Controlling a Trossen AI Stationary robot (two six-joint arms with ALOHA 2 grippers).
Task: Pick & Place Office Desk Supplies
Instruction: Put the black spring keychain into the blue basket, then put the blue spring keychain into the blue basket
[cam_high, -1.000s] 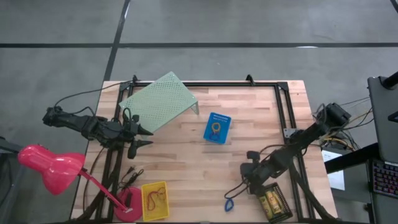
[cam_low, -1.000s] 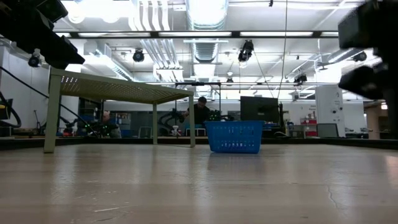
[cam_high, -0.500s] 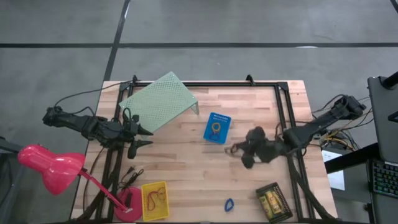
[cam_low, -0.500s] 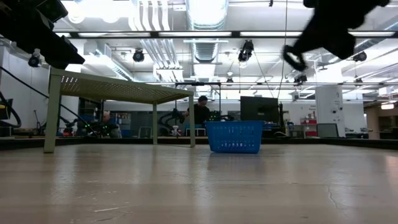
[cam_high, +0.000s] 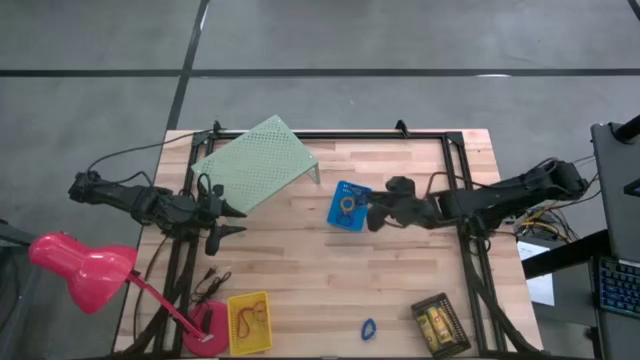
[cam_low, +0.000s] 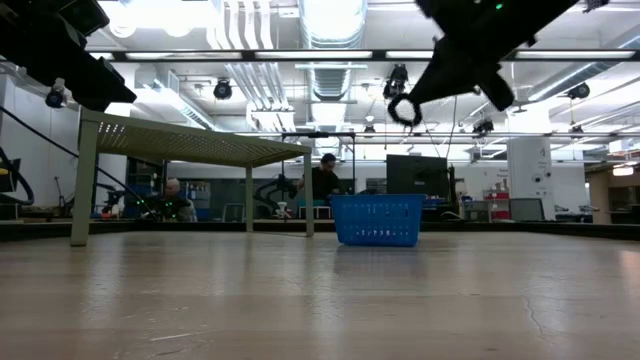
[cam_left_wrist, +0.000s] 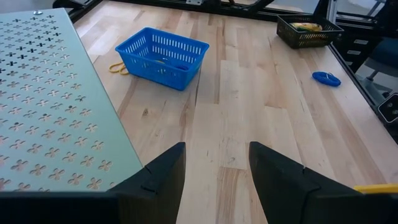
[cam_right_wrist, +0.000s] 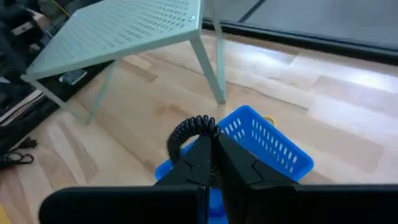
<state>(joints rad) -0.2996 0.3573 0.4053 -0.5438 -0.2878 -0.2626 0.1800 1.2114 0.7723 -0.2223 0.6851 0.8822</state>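
Two dark jointed arms, trailing black cables

A robotics lab: ceiling ducts (cam_low: 325, 20) at top centre, monitors (cam_low: 418, 175) mid-frame, and a seated person (cam_low: 322, 180) behind the table (cam_low: 300, 300).

The right hand (cam_high: 372, 213), clamped on a black ring (cam_right_wrist: 194, 129), travels from the near right of the tabletop, beside the black bin (cam_high: 440, 325), leftward and farther. It now hangs above the blue bin's (cam_high: 349, 205) right edge.
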